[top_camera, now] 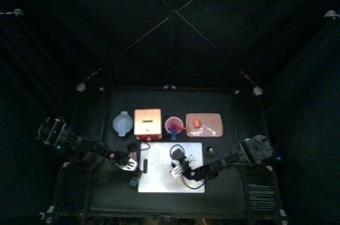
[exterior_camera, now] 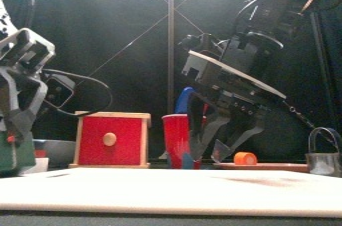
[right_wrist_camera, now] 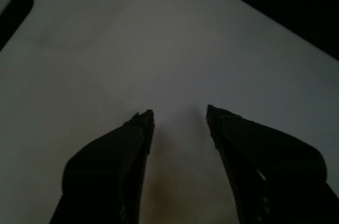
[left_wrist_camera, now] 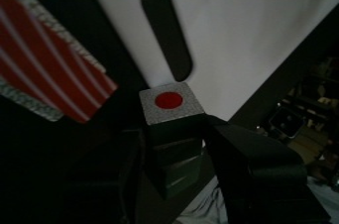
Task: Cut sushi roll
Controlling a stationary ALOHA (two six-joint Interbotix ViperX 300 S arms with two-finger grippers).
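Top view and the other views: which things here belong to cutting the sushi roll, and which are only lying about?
For the job:
sushi roll
white board
pale end with a red dot, part of the sushi roll

Lying about:
red box
red cup
orange cylinder

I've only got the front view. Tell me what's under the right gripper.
Observer: The right gripper hangs open over bare white board, with nothing between its jaws.
Operator: Now report the left side.
Observer: The sushi roll, with a red dot at its end, sits right at the left gripper.
Operator: Find the roll.
Observer: A dark elongated handle slot is cut through the board beyond the roll. The roll is at the left gripper.
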